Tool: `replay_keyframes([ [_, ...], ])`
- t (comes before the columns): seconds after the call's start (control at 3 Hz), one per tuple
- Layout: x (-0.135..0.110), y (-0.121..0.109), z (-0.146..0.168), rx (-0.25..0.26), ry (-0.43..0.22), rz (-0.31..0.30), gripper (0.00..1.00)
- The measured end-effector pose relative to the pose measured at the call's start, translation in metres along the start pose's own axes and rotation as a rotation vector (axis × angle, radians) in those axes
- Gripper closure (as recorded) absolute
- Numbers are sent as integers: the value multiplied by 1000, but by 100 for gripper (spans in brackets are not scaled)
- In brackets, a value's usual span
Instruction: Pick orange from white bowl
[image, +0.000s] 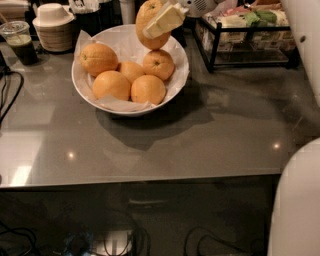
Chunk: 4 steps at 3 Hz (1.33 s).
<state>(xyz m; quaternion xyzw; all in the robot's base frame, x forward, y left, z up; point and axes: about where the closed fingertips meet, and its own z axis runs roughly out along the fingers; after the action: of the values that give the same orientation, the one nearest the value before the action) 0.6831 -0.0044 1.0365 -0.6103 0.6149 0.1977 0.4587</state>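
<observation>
The white bowl (170, 85), lined with crinkled white paper, stands on the grey counter at the upper left. Several smaller bright oranges (112, 84) lie in it. My gripper (159, 21) is at the top centre, above the bowl's far right rim. It is shut on the largest, oblong orange (150, 31), which hangs clear above the bowl. One pale finger (164, 21) lies across the front of the orange; the other finger is hidden behind it.
A ribbed beige lidded container (53, 26) and a plastic cup with dark drink (19, 42) stand left of the bowl. A black wire rack with packets (247, 30) is at the upper right. My white arm (300, 200) fills the right edge.
</observation>
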Motion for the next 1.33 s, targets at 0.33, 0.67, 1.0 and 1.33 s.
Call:
replay_keyframes([
  [0.33, -20, 16, -30, 29, -106, -22, 100],
  [0.67, -36, 37, -46, 29, -204, -52, 100],
  [1.0, -34, 46, -47, 27, -268, -43, 100],
  [1.33, -29, 46, -43, 20, -286, -23, 100],
])
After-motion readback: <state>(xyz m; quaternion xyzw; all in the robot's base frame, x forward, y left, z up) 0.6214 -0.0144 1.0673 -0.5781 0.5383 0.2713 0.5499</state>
